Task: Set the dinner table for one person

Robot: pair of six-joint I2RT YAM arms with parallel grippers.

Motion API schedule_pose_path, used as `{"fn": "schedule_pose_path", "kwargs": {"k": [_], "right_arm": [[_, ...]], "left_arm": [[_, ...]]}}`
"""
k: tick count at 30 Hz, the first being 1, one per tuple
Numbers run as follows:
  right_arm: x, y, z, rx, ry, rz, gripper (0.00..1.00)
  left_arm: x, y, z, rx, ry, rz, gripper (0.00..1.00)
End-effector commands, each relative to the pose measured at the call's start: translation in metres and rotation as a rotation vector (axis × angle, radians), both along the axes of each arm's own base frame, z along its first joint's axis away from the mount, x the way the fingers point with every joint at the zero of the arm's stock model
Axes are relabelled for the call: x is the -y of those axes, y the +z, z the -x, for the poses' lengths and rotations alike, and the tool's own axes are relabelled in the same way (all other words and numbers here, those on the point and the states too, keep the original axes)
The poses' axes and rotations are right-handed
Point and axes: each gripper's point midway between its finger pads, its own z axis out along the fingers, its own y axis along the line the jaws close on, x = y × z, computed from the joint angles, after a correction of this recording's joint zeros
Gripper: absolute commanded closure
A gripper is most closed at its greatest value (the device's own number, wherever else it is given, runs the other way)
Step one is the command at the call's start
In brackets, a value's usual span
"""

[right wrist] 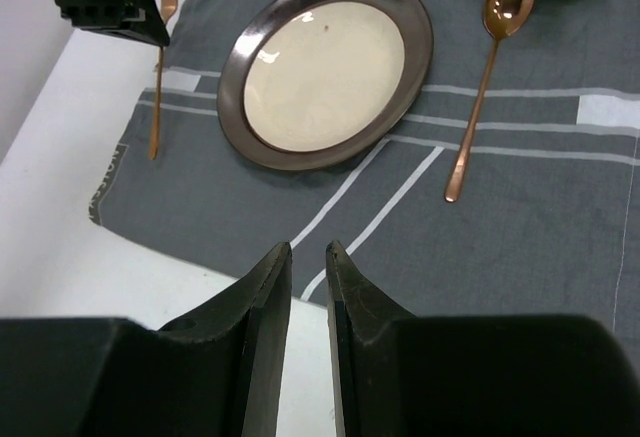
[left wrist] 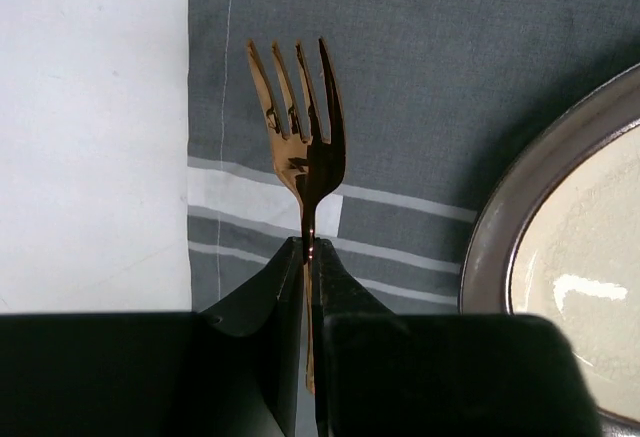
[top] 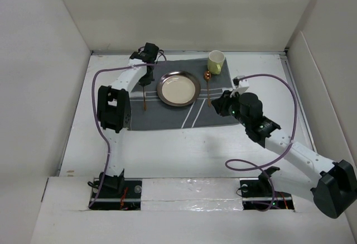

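The white dinner table (top: pixel 195 149) carries a dark grey striped placemat (top: pixel 167 115). On the mat lie a brown-rimmed plate (top: pixel 178 88), a copper spoon (top: pixel 208 87) to its right and a pale green cup (top: pixel 216 62) at the far right corner. My left gripper (top: pixel 145 80) is shut on the handle of a copper fork (left wrist: pixel 305 147) left of the plate (left wrist: pixel 560 257), tines pointing away, low over the mat (left wrist: pixel 450 57). My right gripper (right wrist: pixel 308 247) is narrowly open and empty, above the mat's near edge (right wrist: pixel 520 217), facing the plate (right wrist: pixel 325 67) and spoon (right wrist: pixel 480 87).
White panel walls (top: pixel 50 60) enclose the table on the left, back and right. The purple cables (top: pixel 268 79) of both arms loop over the surface. Bare white tabletop (left wrist: pixel 90 137) lies just left of the mat.
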Motion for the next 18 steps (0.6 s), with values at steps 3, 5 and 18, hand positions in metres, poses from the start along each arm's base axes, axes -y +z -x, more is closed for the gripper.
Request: {"fn": "schedule_pose_path", "kwargs": {"k": [3, 5, 18], "right_arm": [[-0.002, 0.011, -0.010, 0.035, -0.024, 0.006, 0.74], [-0.003, 0.010, -0.012, 0.035, -0.024, 0.012, 0.74], [-0.016, 0.000, -0.011, 0.012, 0.003, 0.054, 0.73]], "left_arm": [[-0.001, 0.006, -0.011, 0.025, -0.020, -0.026, 1.00], [0.001, -0.001, -0.013, 0.015, -0.027, -0.025, 1.00], [0.016, -0.016, -0.034, 0.018, -0.051, 0.024, 1.00]]}}
